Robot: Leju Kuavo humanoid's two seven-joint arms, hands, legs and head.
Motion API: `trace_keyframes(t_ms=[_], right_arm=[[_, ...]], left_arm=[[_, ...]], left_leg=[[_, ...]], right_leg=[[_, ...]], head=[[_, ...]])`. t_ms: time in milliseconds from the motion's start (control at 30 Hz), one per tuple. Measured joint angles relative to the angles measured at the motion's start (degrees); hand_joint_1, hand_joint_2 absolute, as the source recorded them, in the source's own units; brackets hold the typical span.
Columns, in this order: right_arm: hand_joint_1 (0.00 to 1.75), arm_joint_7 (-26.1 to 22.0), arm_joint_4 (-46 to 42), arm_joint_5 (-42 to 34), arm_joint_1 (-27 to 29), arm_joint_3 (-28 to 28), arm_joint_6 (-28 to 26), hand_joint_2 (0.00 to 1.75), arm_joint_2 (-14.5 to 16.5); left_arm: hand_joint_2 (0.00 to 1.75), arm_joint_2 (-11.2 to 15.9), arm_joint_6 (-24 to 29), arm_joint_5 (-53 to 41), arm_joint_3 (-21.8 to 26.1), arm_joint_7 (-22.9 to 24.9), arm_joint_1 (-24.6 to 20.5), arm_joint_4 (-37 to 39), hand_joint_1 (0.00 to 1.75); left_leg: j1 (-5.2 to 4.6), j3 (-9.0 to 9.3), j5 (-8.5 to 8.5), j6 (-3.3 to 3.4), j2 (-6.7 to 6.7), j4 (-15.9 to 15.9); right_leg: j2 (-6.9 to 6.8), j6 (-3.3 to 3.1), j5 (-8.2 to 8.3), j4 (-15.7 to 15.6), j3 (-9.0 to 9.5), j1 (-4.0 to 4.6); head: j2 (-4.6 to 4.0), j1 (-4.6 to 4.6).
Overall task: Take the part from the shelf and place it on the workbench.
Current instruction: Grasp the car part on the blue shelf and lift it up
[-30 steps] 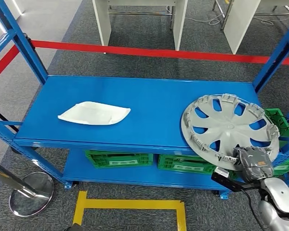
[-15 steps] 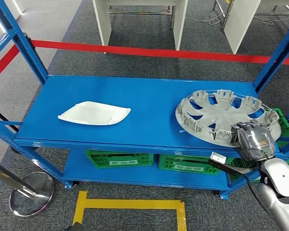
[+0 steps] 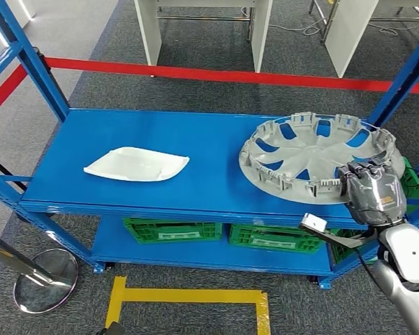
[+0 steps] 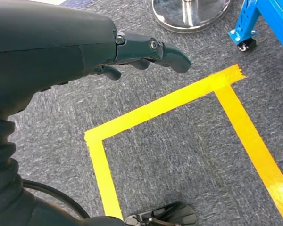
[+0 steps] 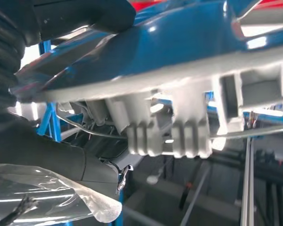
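Grey plastic, the wheel cover (image 3: 317, 159) sat tilted at the blue shelf's (image 3: 144, 132) right end, its near rim gripped by the right hand (image 3: 373, 194), probably for lifting clear. The left hand (image 4: 97, 44) hung empty, fingers loosely extended.

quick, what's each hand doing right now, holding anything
Left hand: open, holds nothing, hanging over the floor.
Right hand: grips the near rim of the grey wheel cover on the shelf.
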Motion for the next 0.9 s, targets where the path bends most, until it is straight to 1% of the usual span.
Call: trace_keyframes(t_ms=[200,333,433,600,900], right_arm=[[1.75,0.88,-2.05,1.28,0.69,-0.4,-2.96,1.75,0.25],[1.75,0.99,-3.64,2.54,1.24,-1.62,-6.21,1.75,0.72],[1.75,0.8,-4.67,4.15,1.37,-2.45,-7.55,1.75,0.9],[1.75,0.33,-5.83,5.45,1.62,-2.98,-8.4,1.75,0.99],[1.75,-0.69,-8.21,5.14,2.28,-2.83,-9.24,1.75,1.11]], left_arm=[[1.75,-0.33,0.01,-0.02,0.0,0.21,0.03,0.05,0.0],[1.75,-0.45,0.01,-0.13,0.0,0.28,0.04,0.07,0.0],[1.75,-0.45,0.02,-0.32,0.0,0.29,0.04,0.08,0.0],[1.75,-0.45,0.07,-0.4,0.0,0.09,0.04,0.08,0.0],[1.75,-0.45,0.42,0.22,0.0,-0.17,0.04,0.08,0.0]], left_leg=[[0.0,-0.04,0.0,0.0,0.0,0.0],[0.0,-0.06,0.0,0.0,0.0,0.0],[0.0,-0.06,0.0,0.0,0.0,0.0],[0.0,-0.07,0.0,0.0,0.0,0.0],[0.0,-0.08,0.0,0.0,0.0,0.0]], right_leg=[[0.0,0.0,0.0,0.0,-0.04,0.0],[0.0,0.0,0.0,0.0,-0.06,0.0],[0.0,0.0,0.0,0.0,-0.07,0.0],[0.0,0.0,0.0,0.0,-0.07,0.0],[0.0,0.0,0.0,0.0,-0.08,0.0]], head=[[0.0,0.0],[0.0,0.01],[0.0,-0.01],[0.0,0.0],[0.0,-0.01]])
